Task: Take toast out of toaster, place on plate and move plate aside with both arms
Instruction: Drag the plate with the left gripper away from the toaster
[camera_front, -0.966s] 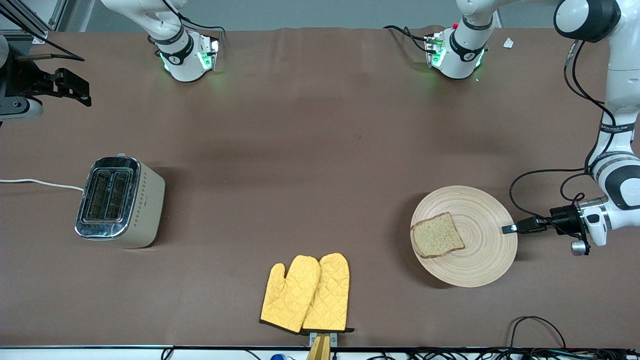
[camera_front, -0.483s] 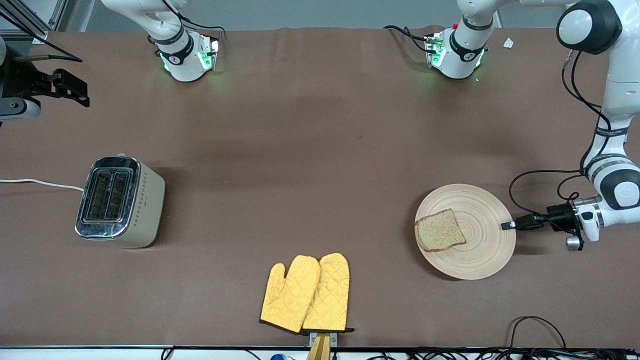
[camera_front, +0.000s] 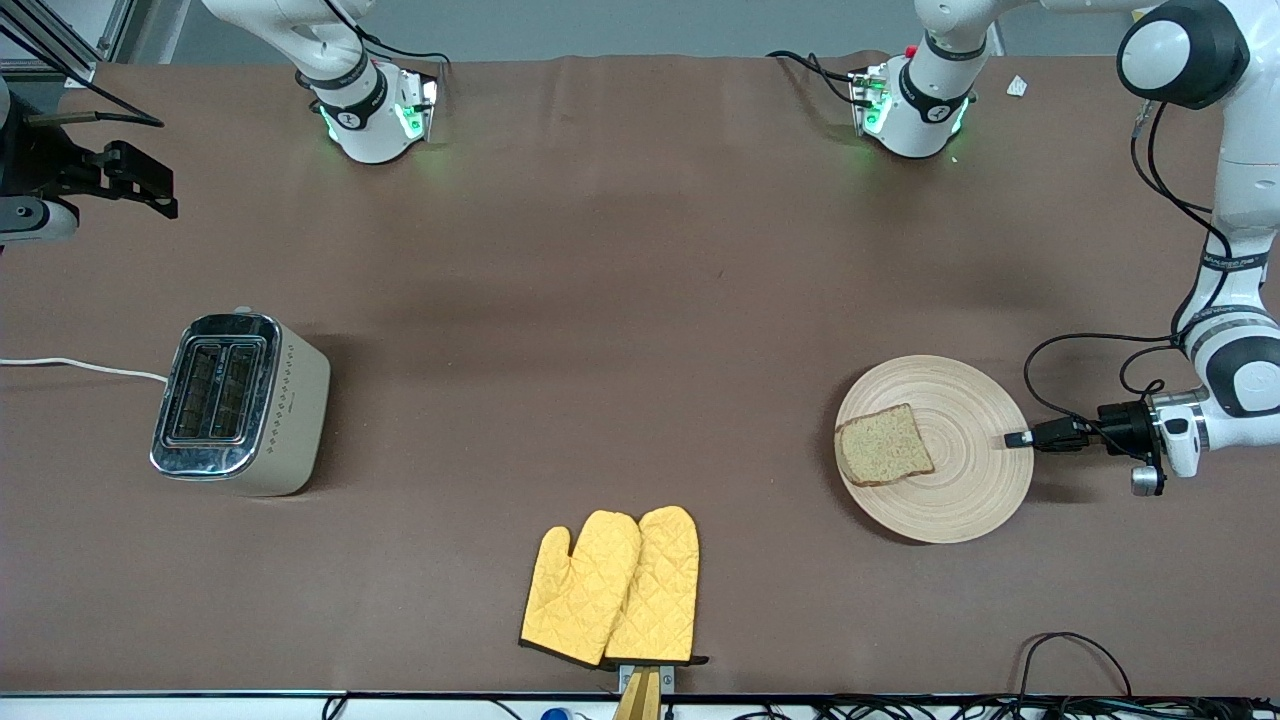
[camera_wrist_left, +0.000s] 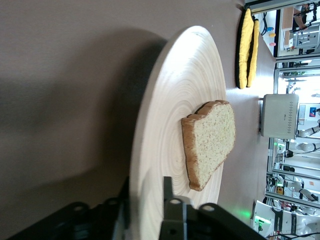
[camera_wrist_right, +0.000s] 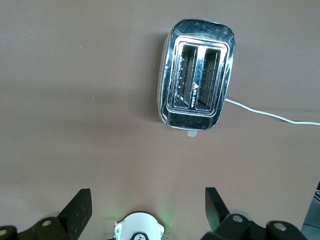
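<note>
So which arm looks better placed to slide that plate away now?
The left. Its tool is already at the plate's rim, toast on board; the right tool waits open up above the toaster.

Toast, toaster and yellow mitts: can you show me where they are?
toast (camera_front: 884, 445), front view, middle of the slice's speckled face.
toaster (camera_front: 212, 390), front view, chrome top between the slots.
yellow mitts (camera_front: 615, 585), front view, quilted middle of the pair.
</note>
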